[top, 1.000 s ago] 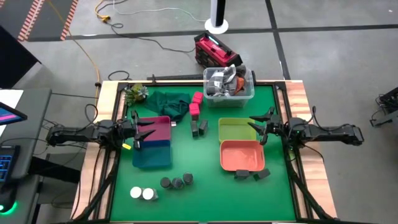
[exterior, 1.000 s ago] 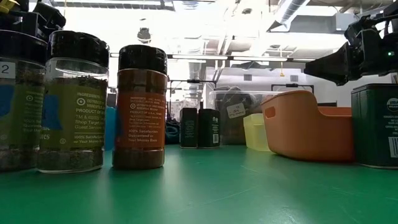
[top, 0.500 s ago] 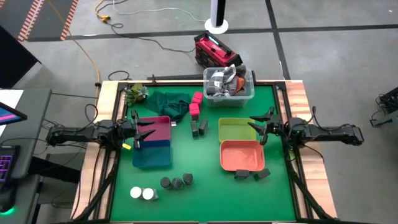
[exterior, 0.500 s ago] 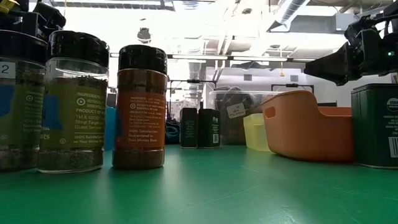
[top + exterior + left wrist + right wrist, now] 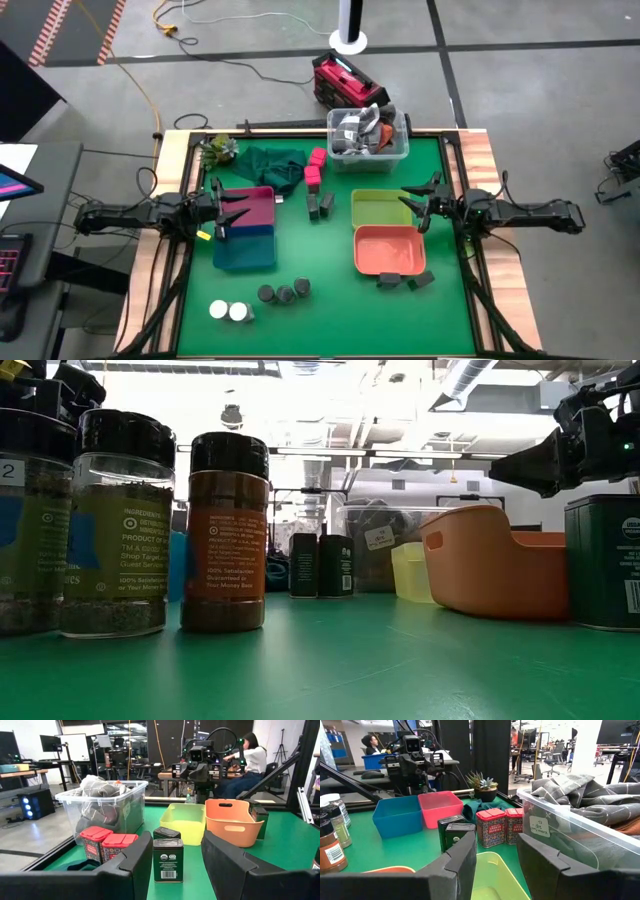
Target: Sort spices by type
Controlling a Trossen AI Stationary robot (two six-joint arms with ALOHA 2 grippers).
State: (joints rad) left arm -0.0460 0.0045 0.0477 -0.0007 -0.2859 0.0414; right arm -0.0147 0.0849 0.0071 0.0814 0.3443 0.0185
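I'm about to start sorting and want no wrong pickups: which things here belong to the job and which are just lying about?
For the job:
- dark tins, more by the orange tray
- pink tins
- white-topped jars
- dark-lidded jars

Lying about:
- clear tub of grey clutter
- green cloth
- potted plant

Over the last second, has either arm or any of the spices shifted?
No visible change. The left gripper hangs over the pink and blue trays, the right gripper beside the yellow tray, and every spice container sits where it was.
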